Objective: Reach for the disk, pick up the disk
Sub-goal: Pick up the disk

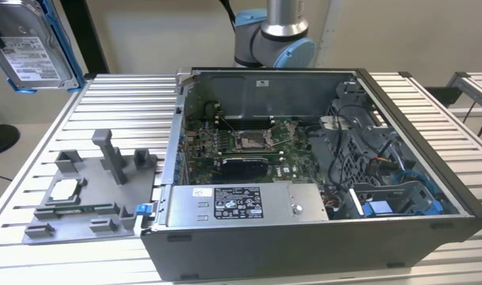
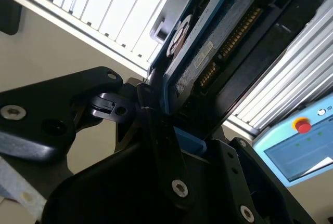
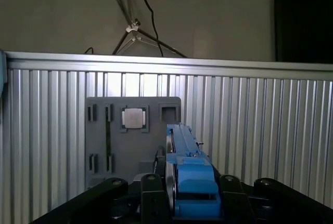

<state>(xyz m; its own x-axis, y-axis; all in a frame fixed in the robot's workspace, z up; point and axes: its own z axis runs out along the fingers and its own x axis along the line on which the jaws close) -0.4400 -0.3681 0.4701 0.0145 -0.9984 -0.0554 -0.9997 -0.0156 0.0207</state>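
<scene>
Pick-up in hand: the disk (image 1: 36, 50) hangs clear of the slatted surface (image 1: 114, 101), above the side toward the exterior view's left, where a grey fixture plate (image 1: 86, 205) with a small white-topped chip (image 1: 64, 189) lies near that edge. In both wrist views the tool (image 3: 191, 186) is closed on the disk, its black fingers (image 3: 154, 195) clamped on either side of the blue bracket (image 3: 193, 174) at one end, with the drive's long body reaching out beyond them. The open computer case (image 1: 304, 237) stands on the middle of the surface, well apart from the raised disk. Because the hold looks to sit at one end rather than the middle, doing this step well likely calls for a firm, square clamp on the bracket and a slow, steady carry, so the overhanging body neither pivots nor slips.
</scene>
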